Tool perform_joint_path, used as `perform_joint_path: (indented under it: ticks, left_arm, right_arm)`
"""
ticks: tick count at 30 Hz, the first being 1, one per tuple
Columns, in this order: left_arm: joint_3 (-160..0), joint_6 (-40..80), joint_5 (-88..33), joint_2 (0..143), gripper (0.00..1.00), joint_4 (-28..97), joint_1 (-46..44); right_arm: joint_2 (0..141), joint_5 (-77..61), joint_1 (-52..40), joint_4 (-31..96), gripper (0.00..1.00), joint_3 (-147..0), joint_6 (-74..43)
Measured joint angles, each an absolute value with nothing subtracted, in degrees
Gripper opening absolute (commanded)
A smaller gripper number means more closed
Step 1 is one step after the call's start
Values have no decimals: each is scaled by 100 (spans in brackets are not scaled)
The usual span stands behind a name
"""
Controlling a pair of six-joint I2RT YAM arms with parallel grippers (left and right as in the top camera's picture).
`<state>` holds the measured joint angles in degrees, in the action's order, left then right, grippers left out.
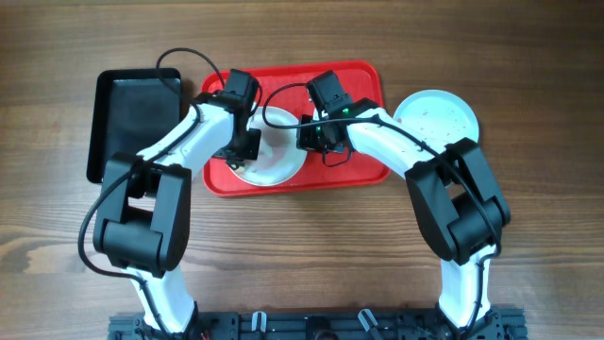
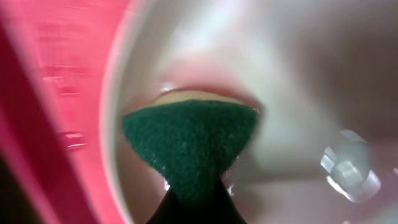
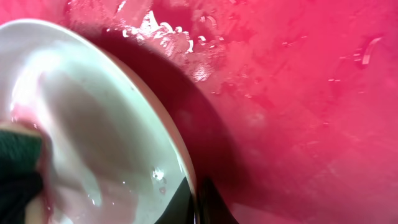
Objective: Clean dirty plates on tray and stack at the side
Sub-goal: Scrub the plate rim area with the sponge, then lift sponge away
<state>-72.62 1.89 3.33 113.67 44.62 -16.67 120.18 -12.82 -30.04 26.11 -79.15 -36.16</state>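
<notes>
A white plate (image 1: pixel 281 156) lies at the front left of the red tray (image 1: pixel 363 85). My left gripper (image 1: pixel 242 151) is shut on a green sponge (image 2: pixel 186 140) and presses it onto the plate's wet inner surface (image 2: pixel 298 93), next to the tray's rim (image 2: pixel 62 81). My right gripper (image 1: pixel 313 138) is shut on the plate's right rim, one finger on each side (image 3: pixel 196 202). The right wrist view shows the plate (image 3: pixel 93 124), the sponge (image 3: pixel 15 155) at its far left, and the wet tray floor (image 3: pixel 298 93). A pale plate (image 1: pixel 436 115) lies on the table to the right of the tray.
A smaller black tray (image 1: pixel 137 113) lies left of the red tray, close to my left arm. The wooden table (image 1: pixel 311 246) runs in front of both trays. Cables loop over the red tray's back part.
</notes>
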Motion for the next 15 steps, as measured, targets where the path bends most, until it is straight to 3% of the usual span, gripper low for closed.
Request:
perform_joint_path:
  ticks: [7,15]
  left_arm:
    - [-7150,-1109,-1645,11397,4,4215,-1619]
    - [-6954,-1013,-2644,11483,4,3146,-1717]
  right_arm:
    - [12018,-1286,-2987,2613,4,-7915,-3614]
    - [12018,-1286,-2987,2613,4,-7915,-3614]
